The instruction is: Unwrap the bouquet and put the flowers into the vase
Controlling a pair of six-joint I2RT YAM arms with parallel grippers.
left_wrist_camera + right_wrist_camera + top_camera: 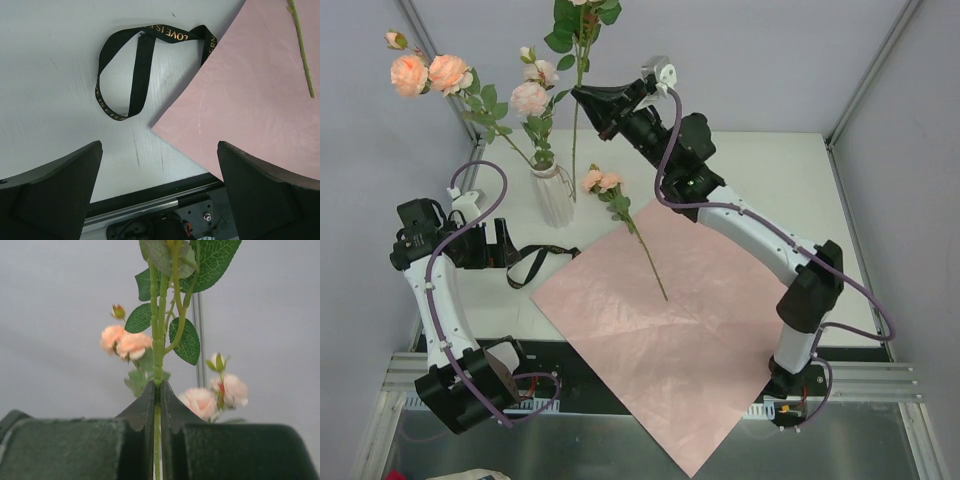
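Note:
The bouquet is undone: its pink paper [660,340] [250,100] lies flat on the table and the black ribbon [533,264] [140,65] lies loose at its left corner. The white ribbed vase [553,197] holds several flowers [448,72] with peach and pale pink blooms. My right gripper [580,95] [157,387] is raised and shut on the green stem [159,340] of a leafy flower [582,20]. That stem hangs down just right of the vase. Another rose [604,182] lies on the paper, its stem [302,55] running toward the middle. My left gripper [506,243] [160,147] hovers open near the ribbon, holding nothing.
White enclosure walls and metal frame posts [870,75] stand close behind and beside the table [760,170]. A black rail [150,192] runs along the near table edge, where the paper's corner [695,465] hangs over it.

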